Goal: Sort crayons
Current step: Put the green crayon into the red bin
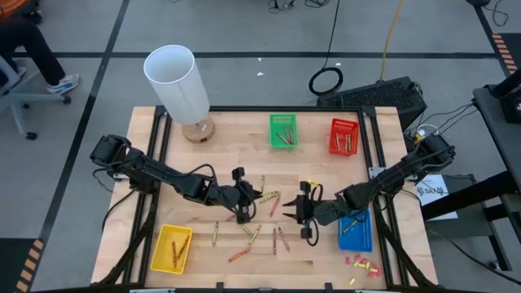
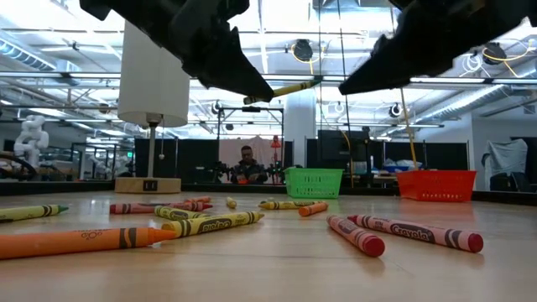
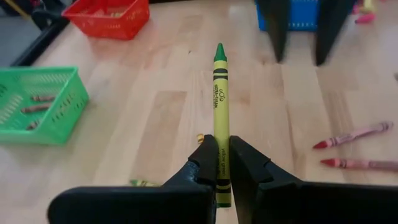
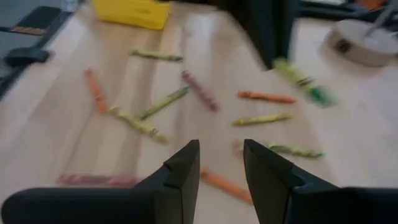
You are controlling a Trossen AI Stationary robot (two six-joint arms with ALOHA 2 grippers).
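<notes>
Several crayons [image 1: 252, 233], red, orange and olive-yellow, lie scattered on the wooden table [image 1: 220, 138] between my two arms. My left gripper [image 3: 224, 146] is shut on a yellow-green crayon [image 3: 219, 93], held above the table's middle. That same crayon [image 2: 285, 89] sticks out of the gripper in the low view. My right gripper [image 4: 222, 149] hovers open just right of it [image 1: 299, 210], facing the left gripper, with nothing between its fingers. My left gripper pinches the yellow-green crayon near its blunt end [image 3: 219, 171] between its two fingers. The crayon lies along the fingers and reaches out past their tips, with its pointed end [image 3: 219, 48] aimed at the right gripper. It is lifted clear of the table, nearly level.
A green basket [image 1: 283, 130] and a red basket [image 1: 343, 136] stand at the far edge. The blue basket [image 1: 355, 230] is near right and the yellow one [image 1: 172, 247] near left. A white lamp [image 1: 179, 85] stands far left. Small red and yellow bits [image 1: 362, 264] lie near right.
</notes>
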